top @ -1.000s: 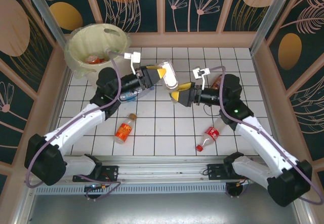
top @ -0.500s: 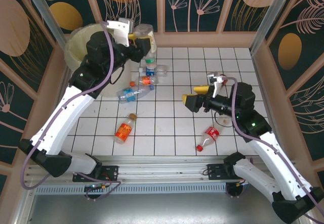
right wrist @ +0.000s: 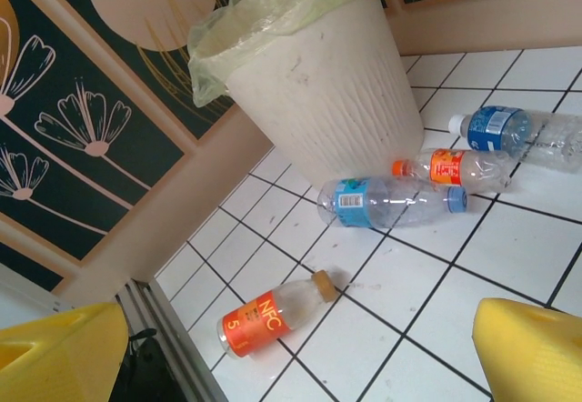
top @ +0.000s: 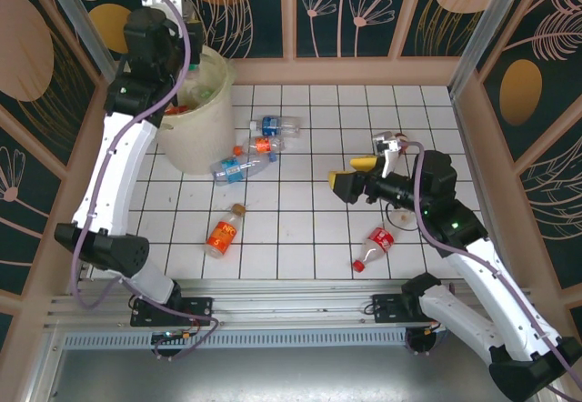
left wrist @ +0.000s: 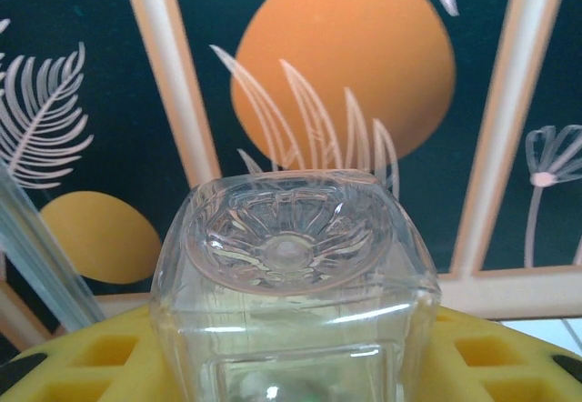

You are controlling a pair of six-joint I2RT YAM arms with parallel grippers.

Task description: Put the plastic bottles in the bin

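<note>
Cream, yellow-lined bin (top: 195, 143) stands upright at the desk's (top: 309, 238) far left. Lying flat beside it: a blue-label bottle (top: 273, 125), an orange-label bottle (top: 259, 145) and a second blue bottle (top: 238, 167). Nearer lie the NFC bottle (top: 223, 235) and a red-label bottle (top: 374, 247). One clear bottle (left wrist: 291, 266) is held aloft, base outward.

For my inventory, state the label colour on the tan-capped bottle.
The label is orange, clearest in the right wrist view.

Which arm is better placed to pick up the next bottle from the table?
The right. The right gripper is open and empty above the tiled table, close to the red-labelled bottle. The left gripper is shut on a clear bottle, up by the bin.
</note>
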